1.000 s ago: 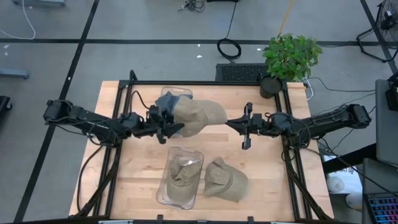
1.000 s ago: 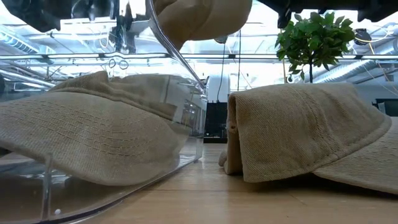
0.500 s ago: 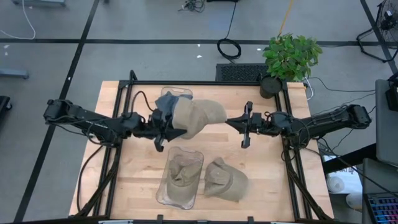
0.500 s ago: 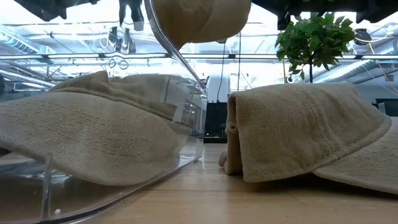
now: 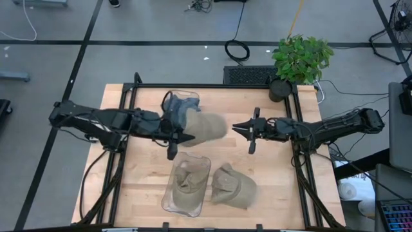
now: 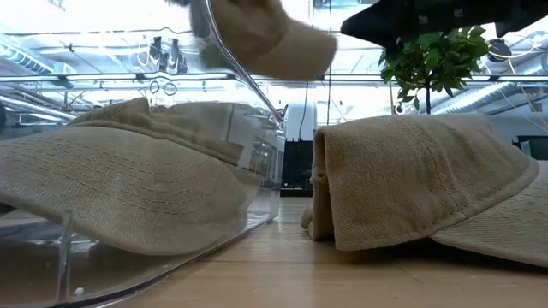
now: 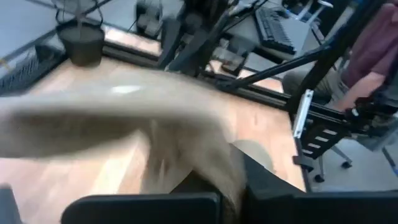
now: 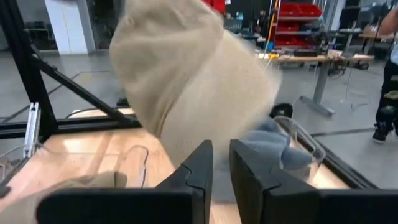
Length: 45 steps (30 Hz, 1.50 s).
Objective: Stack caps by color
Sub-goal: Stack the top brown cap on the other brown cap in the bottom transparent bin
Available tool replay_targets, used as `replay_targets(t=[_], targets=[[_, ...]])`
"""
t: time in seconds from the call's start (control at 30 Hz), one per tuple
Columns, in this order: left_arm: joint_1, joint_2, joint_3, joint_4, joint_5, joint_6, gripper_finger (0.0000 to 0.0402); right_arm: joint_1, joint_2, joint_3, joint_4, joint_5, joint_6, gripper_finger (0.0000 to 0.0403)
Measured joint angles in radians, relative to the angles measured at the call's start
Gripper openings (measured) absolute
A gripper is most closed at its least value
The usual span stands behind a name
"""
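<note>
Fingers first: my left gripper (image 5: 182,136) is clenched on the tan cap (image 5: 205,127), which hangs clear of the surface (image 5: 135,187) near its middle, just past the far clear bin. My right gripper (image 5: 248,128) sits just beside the cap's other end without touching it; in its wrist view the two dark fingers (image 8: 198,167) stand nearly together with a narrow gap between them and nothing in that gap, so released from the cap. From overhead the held cap's long axis runs left to right, one end at my left fingers and the other pointing toward my right gripper; I cannot tell which end is the brim, since it is blurred. The low view adds what overhead hides: the cap (image 6: 265,38) is well above everything else, beyond the near bin. The right wrist view shows it (image 8: 186,74) as a tall tan mass with a blue-grey cap (image 8: 267,146) behind it inside the far clear bin (image 8: 305,146); overhead that blue-grey cap (image 5: 177,106) sits in the bin at the surface's far edge. The left wrist view gives a tan smear (image 7: 124,118) over the table top, plus a keyboard and a person's sleeve (image 7: 373,50) in the room beyond. A second tan cap (image 5: 190,180) lies in the near clear bin (image 5: 168,200), a third (image 5: 233,185) on the bare surface just beside it. Both arms reach inward from opposite sides, stretched nearly level, wrists facing each other across the cap.
</note>
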Motion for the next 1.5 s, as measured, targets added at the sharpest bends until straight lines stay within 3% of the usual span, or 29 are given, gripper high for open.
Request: replay_targets(t=[0.17, 0.37, 0.7, 0.97, 1.1, 1.23, 1.33, 1.5], targets=[[-0.015, 0.088, 0.247, -0.244, -0.029, 0.045, 0.0005, 0.0, 0.0, 0.0, -0.028, -0.001, 0.019, 0.0053], [-0.014, 0.19, 0.428, -0.369, -0.047, 0.075, 0.0005, 0.0, 0.015, 0.0, -0.014, -0.001, 0.037, 0.0057], [-0.023, 0.323, 0.542, -0.452, -0.04, 0.086, 0.0005, 0.0, 0.031, 0.0, -0.011, -0.002, 0.037, 0.0057], [-0.056, 0.323, 0.544, -0.452, -0.033, 0.071, 0.0005, 0.0, 0.031, 0.0, -0.011, -0.002, 0.023, 0.0055], [-0.069, 0.324, 0.544, -0.452, 0.124, 0.1, 0.0005, 0.0, 0.031, 0.0, -0.011, -0.005, -0.006, 0.0053], [-0.101, 0.341, 0.544, -0.47, 0.331, 0.241, 0.0005, 0.0, 0.031, 0.0, -0.012, -0.008, -0.002, 0.0046], [-0.123, 0.342, 0.543, -0.467, 0.36, 0.266, 0.0005, 0.0, 0.035, 0.0, -0.011, -0.027, -0.001, 0.004], [-0.144, 0.341, 0.544, -0.46, 0.354, 0.287, 0.0005, 0.0, 0.086, 0.0, 0.039, -0.226, 0.0, 0.0025]])
